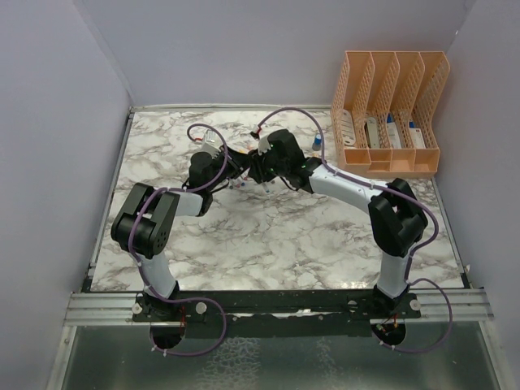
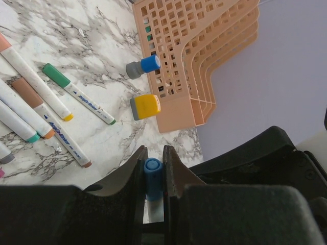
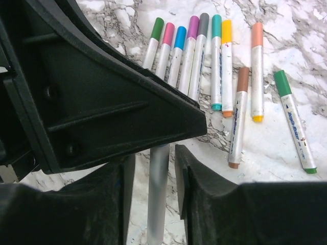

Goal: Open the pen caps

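**Left gripper clamps the blue-capped pen, right jaws loose around its barrel**

The marble table [image 1: 284, 244] fills the top view. A peach file organiser [image 1: 388, 110] stands at its far right corner. The left arm [image 1: 154, 223] and the right arm [image 1: 390, 215] both reach inward, and their wrists meet close together over the far half of the table.

The left gripper [image 2: 153, 155] is closed tight on the blue-capped pen [image 2: 153, 209]. Its two fingers press the blue cap [image 2: 153, 171] from either side. The cap is seated on the pen, with white barrel showing just below it.

The right gripper [image 3: 155, 155] stands partly parted and straddles the pen's pale barrel, which runs up behind the left gripper's black body. A gap shows between the barrel and one finger, so no firm hold is visible.

The loose pens [image 3: 219, 66] lie on the marble beneath the grippers, seven side by side and three more a little apart. Their pen caps [image 3: 193, 25] are all on: green, pink, blue, purple, grey, teal, yellow, peach, brown and a second green.

A yellow block [image 2: 145, 106] and a blue cylinder [image 2: 144, 66], each with a grey end, lie just beside the organiser's wall
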Controlling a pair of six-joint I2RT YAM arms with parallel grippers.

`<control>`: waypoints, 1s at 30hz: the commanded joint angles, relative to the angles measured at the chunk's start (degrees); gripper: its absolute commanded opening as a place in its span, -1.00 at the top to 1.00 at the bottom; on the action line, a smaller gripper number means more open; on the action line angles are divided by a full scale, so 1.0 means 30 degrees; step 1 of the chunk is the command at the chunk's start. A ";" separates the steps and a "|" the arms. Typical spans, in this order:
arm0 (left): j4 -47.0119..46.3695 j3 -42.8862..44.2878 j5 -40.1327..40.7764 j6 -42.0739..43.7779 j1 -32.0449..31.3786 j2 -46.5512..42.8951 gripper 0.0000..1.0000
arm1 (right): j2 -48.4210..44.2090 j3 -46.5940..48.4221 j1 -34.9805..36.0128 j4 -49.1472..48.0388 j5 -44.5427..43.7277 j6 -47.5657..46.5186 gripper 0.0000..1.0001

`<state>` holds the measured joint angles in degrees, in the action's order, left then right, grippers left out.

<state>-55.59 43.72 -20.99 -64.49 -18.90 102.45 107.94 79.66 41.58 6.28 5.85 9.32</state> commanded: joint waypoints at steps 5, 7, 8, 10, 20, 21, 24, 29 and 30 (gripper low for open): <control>-0.0896 0.0381 -0.0340 -0.0053 -0.0147 -0.0323 1.00 | 0.0133 0.0479 0.0141 -0.0249 0.0108 -0.0112 0.66; -0.0893 0.0371 -0.0278 -0.0069 -0.0200 -0.0381 1.00 | 0.0138 0.0481 0.0143 -0.0223 0.0009 -0.0119 0.89; -0.0893 0.0371 -0.0214 -0.0092 -0.0205 -0.0403 1.00 | 0.0128 0.0506 0.0143 -0.0180 -0.0056 -0.0112 0.96; -0.0867 0.0385 0.0021 -0.0095 -0.0205 -0.0552 1.00 | 0.0094 0.0487 0.0143 -0.0072 -0.0068 -0.0118 0.97; 0.2445 0.3690 0.1510 0.2039 0.1354 0.0197 1.00 | -0.1694 -0.1773 0.0128 0.1020 -0.0371 0.0160 0.97; 0.2747 0.4144 0.1558 0.2240 0.1667 0.0347 1.00 | -0.1943 -0.2182 0.0134 0.1100 -0.0430 0.0213 0.97; 0.3611 0.5302 0.1652 0.2844 0.2429 0.0872 1.00 | -0.2617 -0.3215 0.0143 0.1103 -0.0371 0.0355 0.97; 0.4961 0.6346 0.1405 0.3800 0.3131 0.1302 1.00 | -0.3083 -0.3920 0.0139 0.1324 -0.0692 0.0367 0.97; 0.5171 0.6369 0.1443 0.3966 0.3244 0.1258 1.00 | -0.3106 -0.3930 0.0128 0.1386 -0.0755 0.0330 0.97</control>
<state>-40.49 58.89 -31.05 -59.09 -17.65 104.73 101.56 71.61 39.99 -2.76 -0.40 10.44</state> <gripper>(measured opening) 0.165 0.088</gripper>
